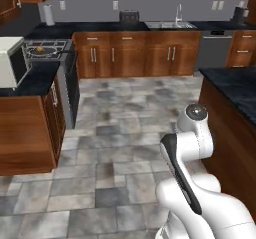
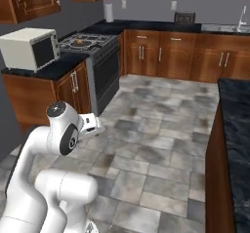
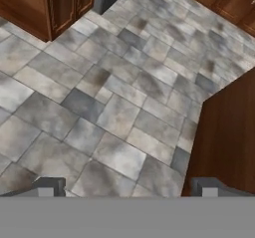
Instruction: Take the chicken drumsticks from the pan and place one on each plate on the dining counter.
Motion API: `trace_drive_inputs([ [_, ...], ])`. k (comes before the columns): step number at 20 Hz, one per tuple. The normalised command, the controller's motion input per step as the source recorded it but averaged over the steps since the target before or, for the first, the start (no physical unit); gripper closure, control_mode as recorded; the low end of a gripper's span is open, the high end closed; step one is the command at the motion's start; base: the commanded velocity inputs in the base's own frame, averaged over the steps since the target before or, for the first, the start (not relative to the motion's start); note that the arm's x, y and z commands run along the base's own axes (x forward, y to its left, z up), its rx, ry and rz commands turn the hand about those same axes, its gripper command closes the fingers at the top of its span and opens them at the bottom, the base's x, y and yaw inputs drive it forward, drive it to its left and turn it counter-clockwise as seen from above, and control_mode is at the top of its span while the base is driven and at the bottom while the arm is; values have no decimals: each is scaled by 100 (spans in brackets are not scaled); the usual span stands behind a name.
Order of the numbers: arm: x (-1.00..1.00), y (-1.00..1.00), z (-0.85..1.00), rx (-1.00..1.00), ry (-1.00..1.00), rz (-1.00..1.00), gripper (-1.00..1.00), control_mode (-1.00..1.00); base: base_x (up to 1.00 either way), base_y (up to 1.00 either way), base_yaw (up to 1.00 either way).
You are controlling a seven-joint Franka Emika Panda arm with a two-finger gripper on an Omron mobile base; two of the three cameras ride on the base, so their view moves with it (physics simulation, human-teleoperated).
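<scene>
The claw [image 3: 127, 187] hangs released over grey floor tiles [image 3: 114, 112], jaws spread wide, grasping nothing. At frame right stands the dining counter [image 3: 226, 132]. Far off, upper left, the pan [image 1: 44, 49] sits on the stove [image 2: 85, 43], a drumstick [image 1: 40, 48] inside.

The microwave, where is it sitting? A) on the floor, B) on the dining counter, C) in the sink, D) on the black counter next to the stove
D: the pale microwave rests on the black counter just beside the stove, well above the tiled floor.
</scene>
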Motion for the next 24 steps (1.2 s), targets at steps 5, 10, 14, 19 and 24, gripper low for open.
trace_drive_inputs([
  [5, 0, 0, 0, 0, 0, 0, -100, 100, 100, 14, 5],
  [10, 0, 0, 0, 0, 0, 0, -100, 100, 100, 0, 11],
  [14, 0, 0, 0, 0, 0, 0, -100, 100, 100, 0, 20],
  [19, 0, 0, 0, 0, 0, 0, -100, 100, 100, 0, 27],
  [24, 0, 0, 0, 0, 0, 0, -100, 100, 100, 0, 28],
])
